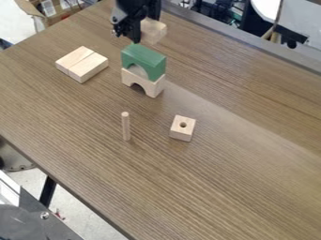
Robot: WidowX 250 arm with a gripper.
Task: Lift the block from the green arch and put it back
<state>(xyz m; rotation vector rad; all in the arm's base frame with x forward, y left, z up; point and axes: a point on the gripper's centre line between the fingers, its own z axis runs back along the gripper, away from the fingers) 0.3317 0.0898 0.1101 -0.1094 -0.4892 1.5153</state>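
The gripper (pixel 144 29) hangs at the top of the view, shut on a light wooden block (pixel 154 31). This block is held behind and slightly above the green arch (pixel 143 60), apart from it. The green arch rests on a plain wooden arch (pixel 143 82), which stands on the table with its opening downward. Nothing lies on the green arch's top.
Two flat wooden blocks (pixel 82 63) lie side by side left of the arches. In front of the arches stand a thin wooden peg (pixel 126 126) and, to its right, a small block with a hole (pixel 182 129). The brown table's (pixel 238 187) left edge runs diagonally.
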